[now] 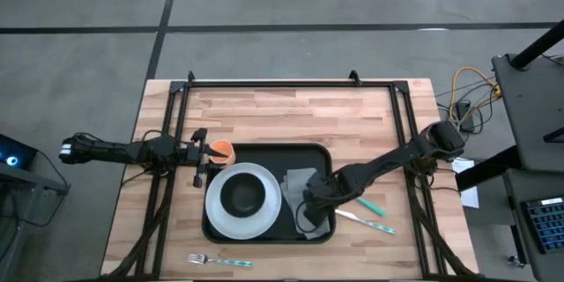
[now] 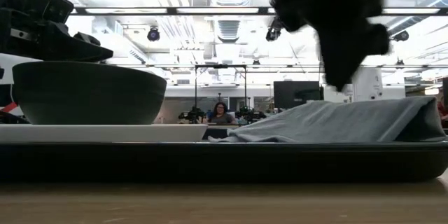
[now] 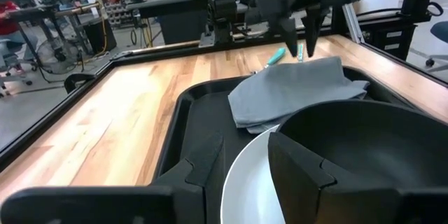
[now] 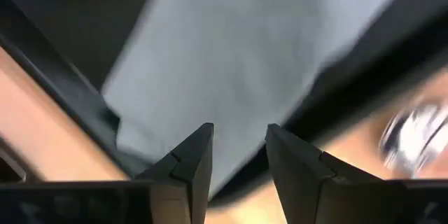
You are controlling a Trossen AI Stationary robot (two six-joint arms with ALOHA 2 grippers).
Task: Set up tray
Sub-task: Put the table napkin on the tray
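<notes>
The black tray (image 1: pixel 264 154) lies mid-table. On its left part sits a white plate (image 1: pixel 216 207) with a dark bowl (image 1: pixel 242 194) on it. A folded grey napkin (image 1: pixel 298 181) lies humped on its right part. My right gripper (image 1: pixel 310 204) points down over the napkin (image 4: pixel 238 49), open; in the low view its fingertips (image 2: pixel 341 77) hang just clear of the cloth (image 2: pixel 336 120). My left gripper (image 1: pixel 201 153) waits open at the tray's far left corner, level, next to an orange cup (image 1: pixel 222 151); nothing shows between its fingers (image 3: pixel 248 168).
A knife (image 1: pixel 357 218) and a teal-handled utensil (image 1: pixel 372 205) lie on the wood right of the tray. A fork (image 1: pixel 218 261) lies near the table's near edge. Black frame rails (image 1: pixel 264 82) run along the far edge and both sides. People sit in the room behind.
</notes>
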